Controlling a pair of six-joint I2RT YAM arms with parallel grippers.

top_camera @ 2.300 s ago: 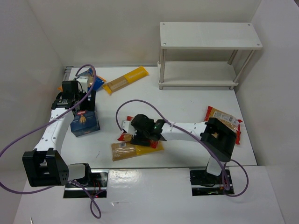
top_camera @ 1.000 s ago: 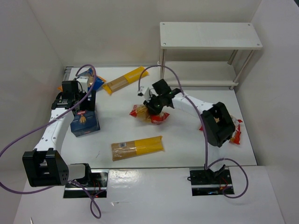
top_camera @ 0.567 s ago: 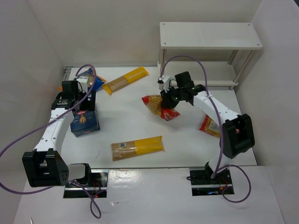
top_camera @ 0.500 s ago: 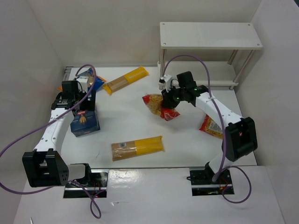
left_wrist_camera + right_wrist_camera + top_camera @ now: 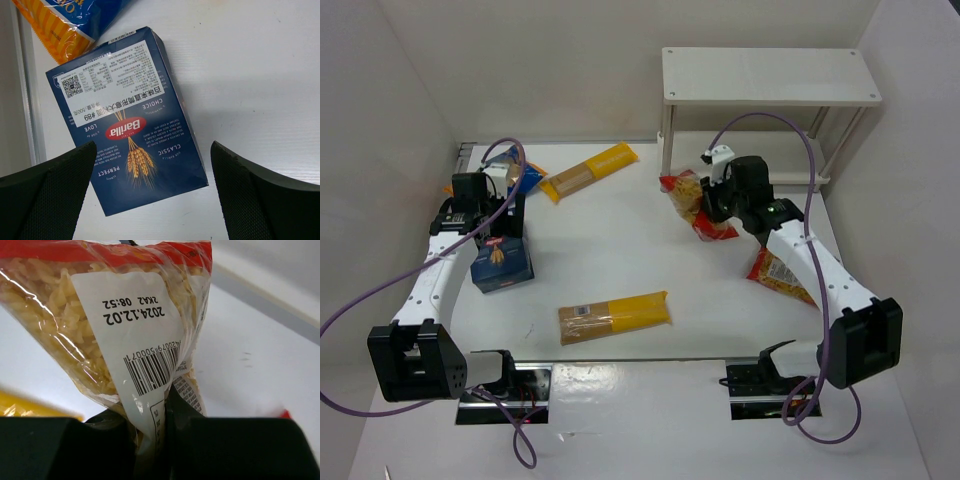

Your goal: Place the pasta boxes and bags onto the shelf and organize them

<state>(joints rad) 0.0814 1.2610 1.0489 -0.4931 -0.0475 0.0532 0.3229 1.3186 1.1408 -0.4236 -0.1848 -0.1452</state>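
In a little over two seconds the right tool (image 5: 152, 425) had lifted one red-edged bag (image 5: 125, 330) from the near middle of the surface (image 5: 620, 250), where it had lain against the near spaghetti pack (image 5: 613, 317). It had carried the bag far and right, and now held it just in front of the shelf (image 5: 770, 90), close to the left legs. That tool was closed on the bag, its fingers pinching it around the middle. The left tool (image 5: 155, 197) had not moved. It hovered over the box (image 5: 125, 125) at the left, jaws wide apart and gripping nothing. This looked like the first delivery nearly made, with only the reach onto a tier and the release remaining. By count there were six packs. One was the box. Two were red-edged bags, the held one and a second bag (image 5: 778, 275) lying at the right of the surface beside the right arm. One was a blue-orange bag (image 5: 525, 176) at the far left, half hidden by the left arm. Two were spaghetti packs, the near one and a far pack (image 5: 590, 170) left of the shelf. None lay on either of the shelf's two tiers yet, so five packs would remain after this one.
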